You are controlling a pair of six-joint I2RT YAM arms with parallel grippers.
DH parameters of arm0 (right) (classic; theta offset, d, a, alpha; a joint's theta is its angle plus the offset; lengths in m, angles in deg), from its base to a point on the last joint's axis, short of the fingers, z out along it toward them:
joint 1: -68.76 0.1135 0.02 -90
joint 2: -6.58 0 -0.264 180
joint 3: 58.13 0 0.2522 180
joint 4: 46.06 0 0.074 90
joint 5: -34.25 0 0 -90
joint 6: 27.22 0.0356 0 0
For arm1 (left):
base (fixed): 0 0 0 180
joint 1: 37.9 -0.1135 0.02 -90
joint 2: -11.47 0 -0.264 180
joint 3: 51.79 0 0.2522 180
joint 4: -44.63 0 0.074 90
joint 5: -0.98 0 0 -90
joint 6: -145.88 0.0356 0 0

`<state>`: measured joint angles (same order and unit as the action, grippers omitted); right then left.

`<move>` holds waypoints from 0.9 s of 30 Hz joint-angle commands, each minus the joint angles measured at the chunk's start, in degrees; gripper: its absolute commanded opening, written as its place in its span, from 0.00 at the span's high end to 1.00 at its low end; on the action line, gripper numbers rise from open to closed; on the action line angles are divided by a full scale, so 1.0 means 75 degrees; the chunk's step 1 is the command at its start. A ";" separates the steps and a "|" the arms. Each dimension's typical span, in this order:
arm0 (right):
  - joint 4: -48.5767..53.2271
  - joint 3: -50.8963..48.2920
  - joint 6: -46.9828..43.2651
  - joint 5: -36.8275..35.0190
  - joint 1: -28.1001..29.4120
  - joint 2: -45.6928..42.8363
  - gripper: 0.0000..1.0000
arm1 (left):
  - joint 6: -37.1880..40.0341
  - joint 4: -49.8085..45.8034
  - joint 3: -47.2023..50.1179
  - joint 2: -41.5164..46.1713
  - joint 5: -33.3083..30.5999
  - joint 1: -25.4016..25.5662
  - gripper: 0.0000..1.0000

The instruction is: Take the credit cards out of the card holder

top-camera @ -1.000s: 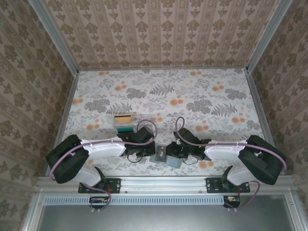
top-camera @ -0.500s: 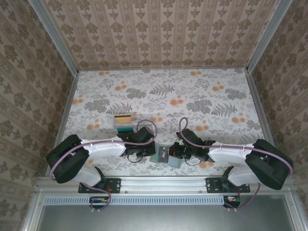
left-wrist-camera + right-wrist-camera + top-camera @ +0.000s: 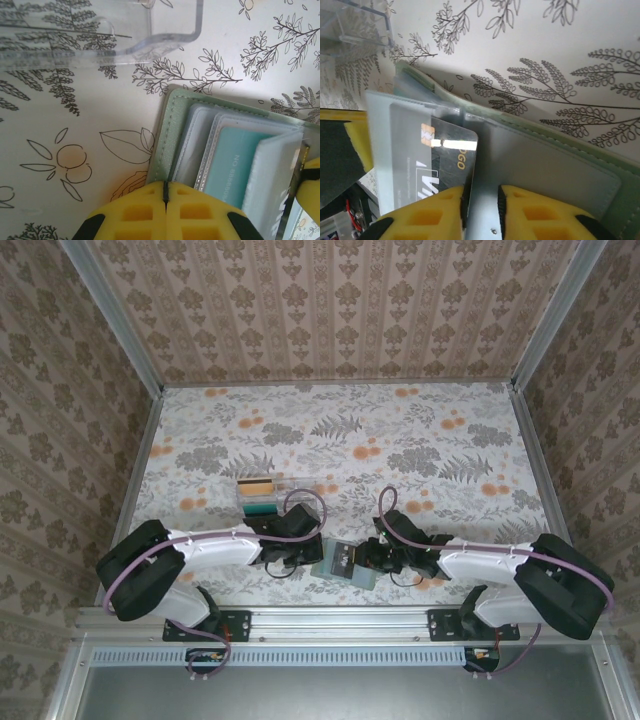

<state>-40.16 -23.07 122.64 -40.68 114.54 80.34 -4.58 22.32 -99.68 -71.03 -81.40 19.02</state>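
Clear plastic tray (image 3: 167,41) just beyond the open card holder (image 3: 172,125)

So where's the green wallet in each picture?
Top external: wallet low centre.
Left wrist: wallet lower right.
Right wrist: wallet centre to lower right.
Shared landmark: clear tray, up-left of it each time.

1. The card holder (image 3: 172,135) is cut off at the left wrist view's right edge.
2. The dark card (image 3: 427,150) is veiled by a sleeve (image 3: 380,130).
3. Whether the right claw's (image 3: 481,200) grip is opening or closing cannot be told.
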 commanded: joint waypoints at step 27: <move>-0.0330 -0.0211 -0.0321 0.0311 -0.0334 0.0020 0.99 | -0.0035 -0.1329 0.0507 -0.0579 -0.0277 0.0096 1.00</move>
<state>-46.98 -23.26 122.20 -38.32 113.25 82.48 -4.58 22.32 -99.70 -71.35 -81.40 19.02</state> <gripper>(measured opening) 0.055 0.049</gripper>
